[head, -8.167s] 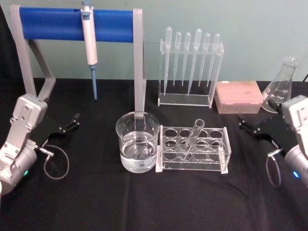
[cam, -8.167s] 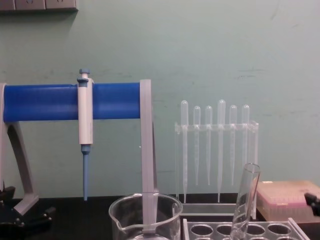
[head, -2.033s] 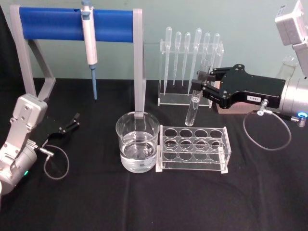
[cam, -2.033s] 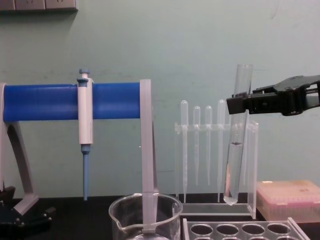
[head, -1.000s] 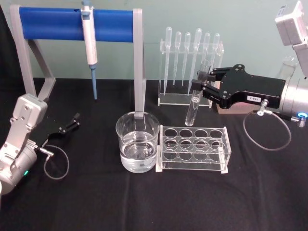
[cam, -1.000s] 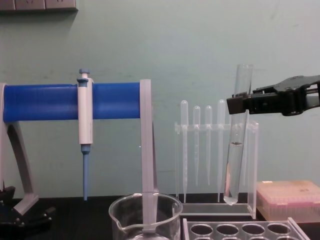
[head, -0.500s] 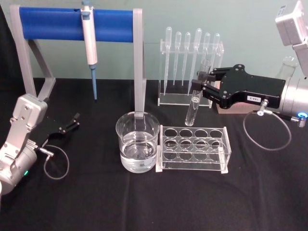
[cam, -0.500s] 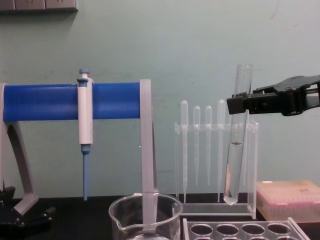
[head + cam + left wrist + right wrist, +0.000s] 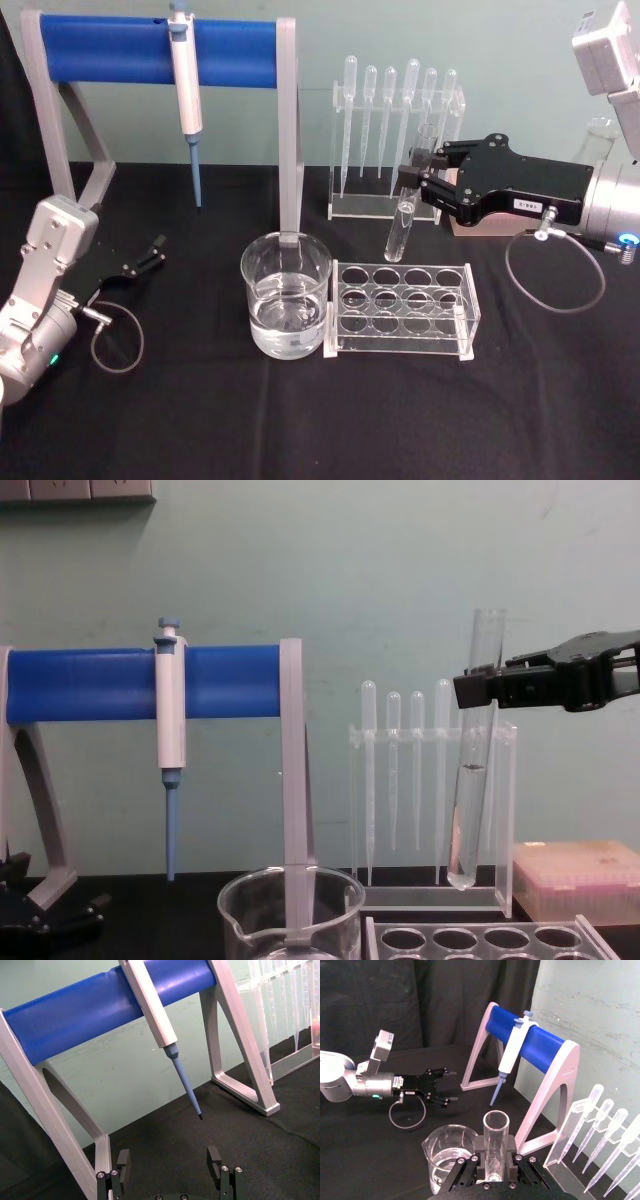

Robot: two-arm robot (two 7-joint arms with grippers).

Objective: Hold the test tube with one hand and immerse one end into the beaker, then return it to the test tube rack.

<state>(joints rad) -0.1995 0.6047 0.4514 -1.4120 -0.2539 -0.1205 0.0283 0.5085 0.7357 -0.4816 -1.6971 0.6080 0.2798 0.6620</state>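
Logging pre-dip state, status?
Right gripper shut on long clear glass test tube, raised above clear plastic rack. Left gripper parked left, jaws open. Grey stand leg close behind wide clear glass beaker.

Edges and the gripper's own fingers cover a good deal.

In the chest view the bottom edge cuts off the wide clear glass beaker (image 9: 290, 905) below its rim and the clear acrylic test tube rack (image 9: 480, 940) below its top holes, and the black flat-jawed right gripper (image 9: 480, 688) runs off the right edge. Its fingers hide the band of the long clear glass test tube (image 9: 468, 810) that they clamp. The small white label (image 9: 528, 204) on it is too small to read. The right arm covers part of a clear conical glass flask (image 9: 600, 135). In the left wrist view the bottom edge crops the black left gripper (image 9: 169, 1157) below its spread fingers, and the top edge crops the white-and-blue pipettor (image 9: 150, 1005).
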